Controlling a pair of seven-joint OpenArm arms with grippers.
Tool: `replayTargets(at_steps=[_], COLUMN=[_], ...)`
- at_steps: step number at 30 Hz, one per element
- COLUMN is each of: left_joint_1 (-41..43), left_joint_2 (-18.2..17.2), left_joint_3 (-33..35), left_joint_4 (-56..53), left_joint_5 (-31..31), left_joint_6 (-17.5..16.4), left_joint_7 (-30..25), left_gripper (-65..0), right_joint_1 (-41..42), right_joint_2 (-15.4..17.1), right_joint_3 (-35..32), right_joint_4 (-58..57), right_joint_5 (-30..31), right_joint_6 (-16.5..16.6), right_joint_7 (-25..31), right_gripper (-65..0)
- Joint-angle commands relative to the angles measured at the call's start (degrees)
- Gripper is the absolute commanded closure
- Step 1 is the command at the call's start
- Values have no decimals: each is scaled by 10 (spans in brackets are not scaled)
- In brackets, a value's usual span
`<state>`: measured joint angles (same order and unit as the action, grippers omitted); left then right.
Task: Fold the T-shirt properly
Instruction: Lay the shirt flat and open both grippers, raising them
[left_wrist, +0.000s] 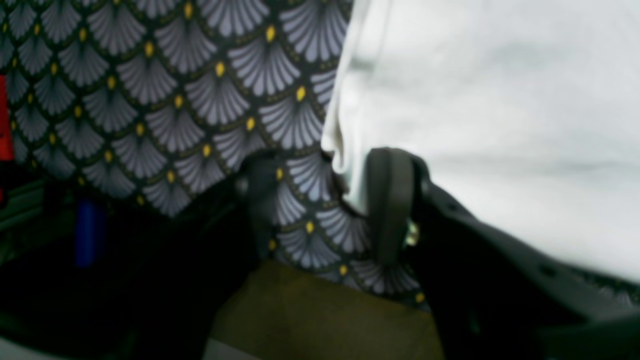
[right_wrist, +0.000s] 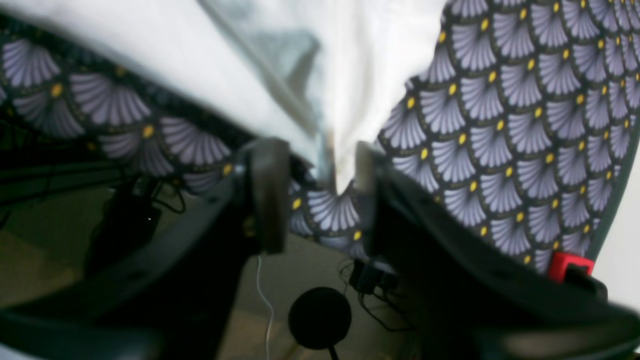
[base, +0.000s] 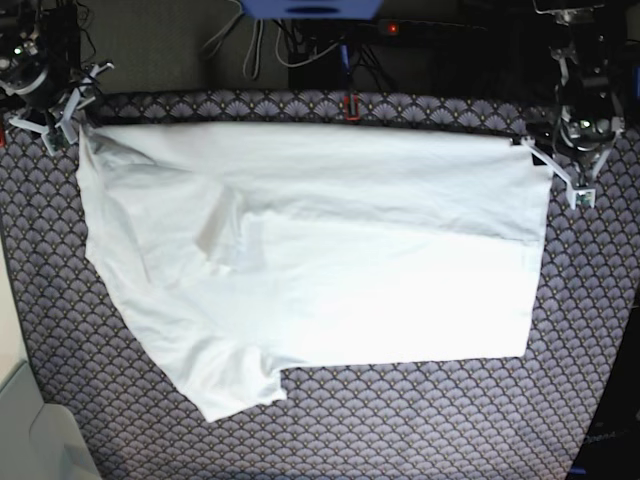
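Both grippers stand open at the far edge of the T-shirt (base: 320, 260): the left gripper (left_wrist: 325, 200) with a corner of cloth beside one jaw, the right gripper (right_wrist: 312, 195) with a hanging corner between its parted jaws, gripping nothing. White and wrinkled, the shirt lies spread across the patterned tablecloth (base: 400, 420). Thin and limp, it likely handles best pinched by corners or hem.

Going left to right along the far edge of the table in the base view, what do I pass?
Right gripper at the shirt's far-left corner → T-shirt spread across the patterned cloth → left gripper at the shirt's far-right corner.
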<state>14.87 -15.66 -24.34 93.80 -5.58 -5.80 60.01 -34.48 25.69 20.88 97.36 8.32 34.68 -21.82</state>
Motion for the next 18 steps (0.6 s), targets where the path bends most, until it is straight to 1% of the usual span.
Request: replayTargets(at_steps=[1,4,7,13,16,18], left_joint_1=[2,3,15,18,9,-17], left_joint_2=[-7,-7,-8,-9,-11,-11], left_joint_3=[-3,-4,-6,-38,-55,-67], left_joint_4=[6,19,58,141,152,152], left_joint_5=[6,6,7,9,6,6], left_joint_6=[1,1,1,1,1,1], left_joint_7=[14,14,14,14,37,39], left_gripper=[-296,-296,-296,-298,-298,-298], right_joint_1=[-3,-2,-3,1,2,8], right_joint_2=[10,13,13,14,31,40], right_joint_3=[7,9,34,83,87,85], right_joint_4=[9,9,9,10,17,33], right_joint_5=[5,5,5,5,5,5], right_joint_6=[-3,-3,-3,-3,-3,-3], right_joint_7=[9,9,9,9,9,9], right_gripper=[-294,-327,-330,-330,-330,-333])
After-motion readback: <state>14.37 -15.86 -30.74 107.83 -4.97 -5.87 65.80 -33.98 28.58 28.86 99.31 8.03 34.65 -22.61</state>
